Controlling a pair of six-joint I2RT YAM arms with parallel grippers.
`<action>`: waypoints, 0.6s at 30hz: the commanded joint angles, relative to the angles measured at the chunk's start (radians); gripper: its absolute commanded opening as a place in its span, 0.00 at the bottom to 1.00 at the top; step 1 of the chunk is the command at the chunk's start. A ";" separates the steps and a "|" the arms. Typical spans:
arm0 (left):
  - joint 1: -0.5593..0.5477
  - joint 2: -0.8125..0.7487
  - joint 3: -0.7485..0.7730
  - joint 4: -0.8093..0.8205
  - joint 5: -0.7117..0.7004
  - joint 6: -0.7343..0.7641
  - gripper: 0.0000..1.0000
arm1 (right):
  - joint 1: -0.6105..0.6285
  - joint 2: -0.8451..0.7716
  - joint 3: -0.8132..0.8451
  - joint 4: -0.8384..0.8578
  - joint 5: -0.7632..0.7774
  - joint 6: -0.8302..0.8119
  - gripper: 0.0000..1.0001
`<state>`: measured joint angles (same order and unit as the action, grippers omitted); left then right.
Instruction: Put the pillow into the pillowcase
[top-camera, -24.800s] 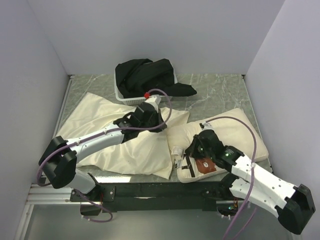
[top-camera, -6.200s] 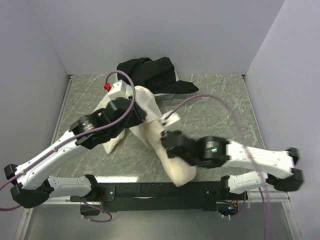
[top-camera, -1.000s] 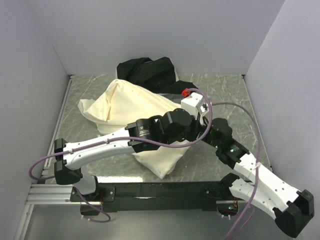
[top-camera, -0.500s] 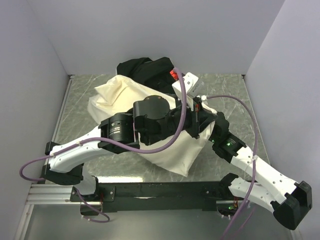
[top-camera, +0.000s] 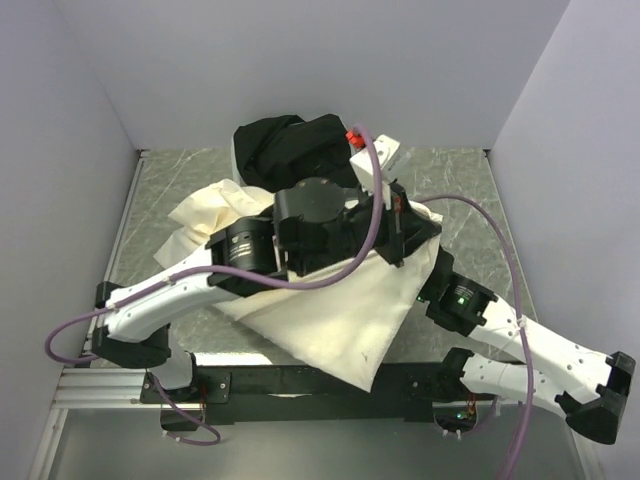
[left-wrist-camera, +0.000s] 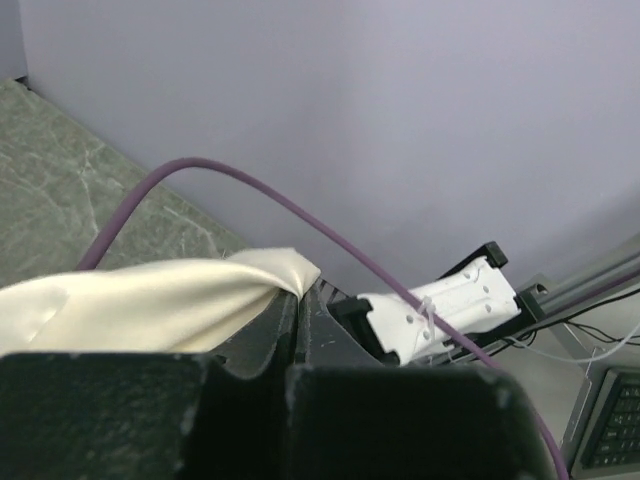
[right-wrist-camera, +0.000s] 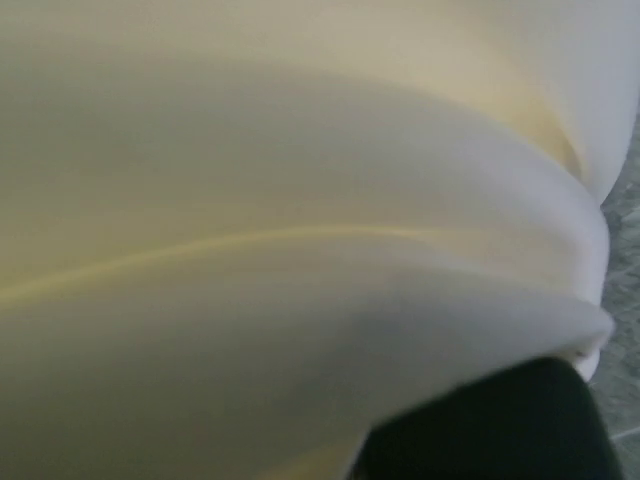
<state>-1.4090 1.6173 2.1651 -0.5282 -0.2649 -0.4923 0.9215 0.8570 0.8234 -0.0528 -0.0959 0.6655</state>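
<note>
The left gripper (left-wrist-camera: 298, 300) is clamped tight on a fold of the pillowcase (top-camera: 330, 310) and holds it raised just in front of the black cloth heap (top-camera: 290, 150). The right gripper (right-wrist-camera: 490, 420) sits against the fabric; I cannot tell how far open it is.

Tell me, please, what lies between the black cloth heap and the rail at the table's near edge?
The pillowcase, with the left arm crossing over it; the top view shows this.

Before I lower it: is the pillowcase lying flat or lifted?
Lifted by one edge: the shut left hand pinches the pillowcase, whose cloth slopes down to the table.
</note>
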 joint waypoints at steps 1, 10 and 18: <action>0.018 0.100 0.225 0.022 0.184 -0.042 0.01 | 0.007 0.094 0.037 0.159 0.068 -0.015 0.00; 0.014 0.026 0.052 0.047 0.089 -0.035 0.01 | 0.040 0.301 -0.017 0.252 0.055 0.011 0.00; 0.232 -0.001 -0.208 0.083 0.117 -0.182 0.06 | -0.033 0.208 -0.087 0.256 -0.089 0.046 0.00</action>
<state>-1.2583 1.6234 2.0121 -0.5926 -0.2096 -0.5743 0.9344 1.1645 0.7940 0.0898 -0.0620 0.6876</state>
